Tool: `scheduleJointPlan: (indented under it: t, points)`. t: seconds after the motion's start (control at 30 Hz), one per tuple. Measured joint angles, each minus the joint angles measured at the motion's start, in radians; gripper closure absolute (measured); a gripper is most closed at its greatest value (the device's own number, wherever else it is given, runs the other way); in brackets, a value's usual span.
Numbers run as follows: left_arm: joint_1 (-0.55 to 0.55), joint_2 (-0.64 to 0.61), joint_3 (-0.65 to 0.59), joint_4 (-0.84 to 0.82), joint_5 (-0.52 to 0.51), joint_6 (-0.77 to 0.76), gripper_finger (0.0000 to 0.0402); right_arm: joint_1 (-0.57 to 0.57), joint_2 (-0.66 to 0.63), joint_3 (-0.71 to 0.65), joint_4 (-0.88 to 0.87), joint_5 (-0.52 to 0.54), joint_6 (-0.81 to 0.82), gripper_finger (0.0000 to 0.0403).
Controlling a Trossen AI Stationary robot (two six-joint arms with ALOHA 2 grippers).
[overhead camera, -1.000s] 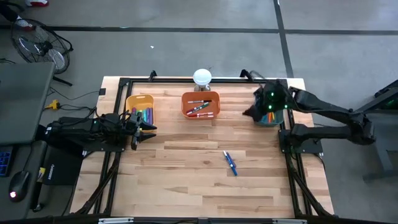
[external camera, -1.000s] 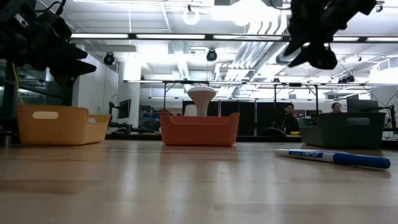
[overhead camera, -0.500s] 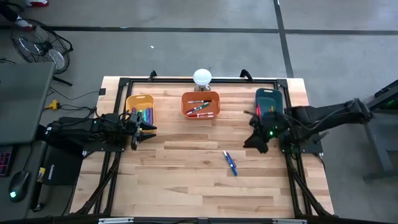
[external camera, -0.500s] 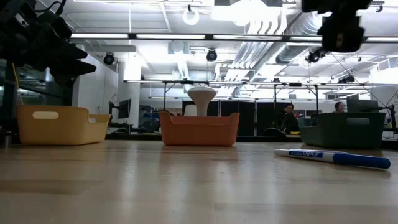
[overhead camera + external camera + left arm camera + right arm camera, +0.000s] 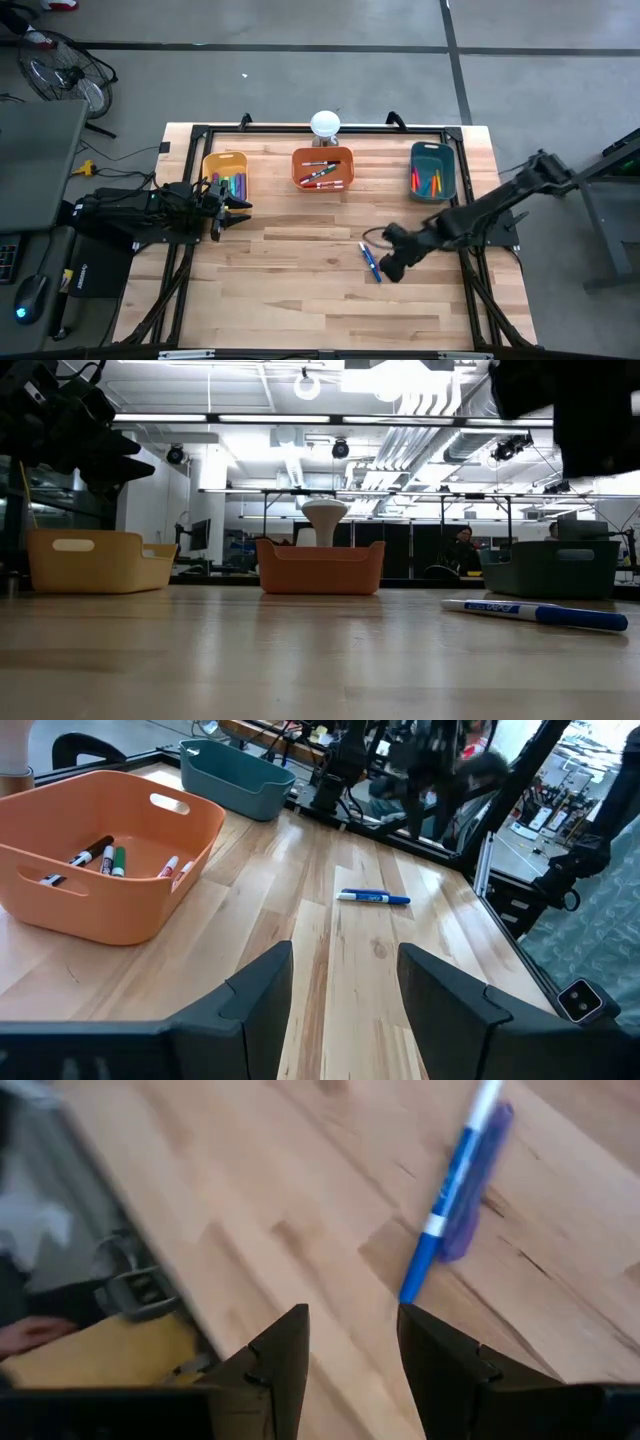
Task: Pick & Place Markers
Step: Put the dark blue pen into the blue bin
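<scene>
While the right pincer [image 5: 392,268] hangs just beside the blue marker [image 5: 371,263] lying mid-bench toward the right edge, its fingers are parted with nothing between them. Step in hand looks like the reach for one of the last two loose markers.

To do it well: center the gap over the barrel, not the cap end; turn the wrist so the fingers cross the marker's length; come straight down until the tips nearly touch the wood, then close. The marker is round and could roll if one finger nudges it first.

Left pincer [image 5: 235,207] waits at the left edge beside the yellow bin [image 5: 226,174], fingers apart, holding nothing.

Along the far edge, the yellow bin holds several markers; the orange bin [image 5: 323,168] in the middle holds a few more; the teal bin [image 5: 433,171] near the far right corner holds some too. Which bin the blue one belongs in I cannot tell. A white round object [image 5: 325,124] sits behind the orange bin.
</scene>
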Motion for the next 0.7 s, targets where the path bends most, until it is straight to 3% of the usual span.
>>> scheduleJointPlan:
  t: [0.3,0.7]
  points:
    - [0.0,0.0,0.0,0.0,0.0,0.0,0.0223,-0.039,0.24,0.0,0.153,0.035,0.044,0.0261]
    - [0.0,0.0,0.0,0.0,0.0,0.0,0.0223,-0.105,0.301,0.0,0.157,0.084,-0.038,0.0261]
